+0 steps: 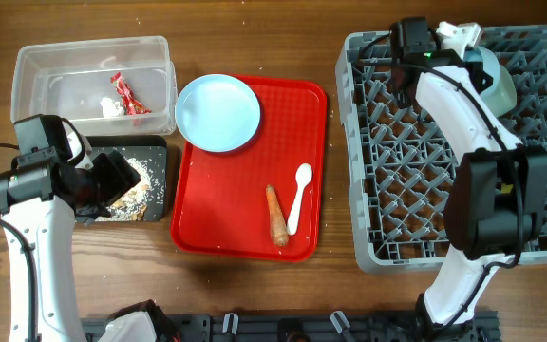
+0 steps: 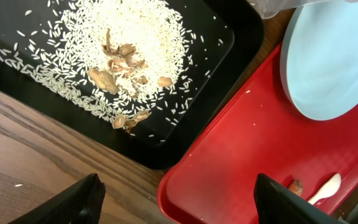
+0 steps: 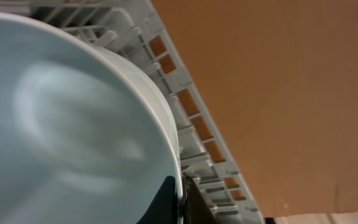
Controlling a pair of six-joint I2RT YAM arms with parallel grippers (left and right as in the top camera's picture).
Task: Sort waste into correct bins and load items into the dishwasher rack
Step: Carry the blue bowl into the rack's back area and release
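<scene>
My left gripper (image 1: 112, 179) (image 2: 179, 205) is open and empty, well above the black tray (image 1: 156, 150) (image 2: 229, 68), which holds rice scraps (image 1: 142, 186) (image 2: 135, 37). The clear tub (image 1: 27, 85) holds the red wrapper (image 1: 126, 93). The light blue plate (image 1: 217, 112) (image 2: 334, 56), the carrot (image 1: 276, 216) (image 2: 295, 185) and the white spoon (image 1: 297, 198) (image 2: 325, 186) lie on the red tray. My right gripper (image 1: 478, 59) (image 3: 180, 198) is shut on the rim of a pale blue-green bowl (image 1: 501, 87) (image 3: 61, 124) at the back of the grey rack (image 1: 416, 190) (image 3: 191, 106). The yellow cup is out of view; the second bowl is just beside the held one.
The red serving tray (image 1: 216, 199) (image 2: 229, 162) lies between the black tray and the rack. A small white lump (image 1: 112, 107) lies in the tub beside the wrapper. Bare wooden table runs along the front edge.
</scene>
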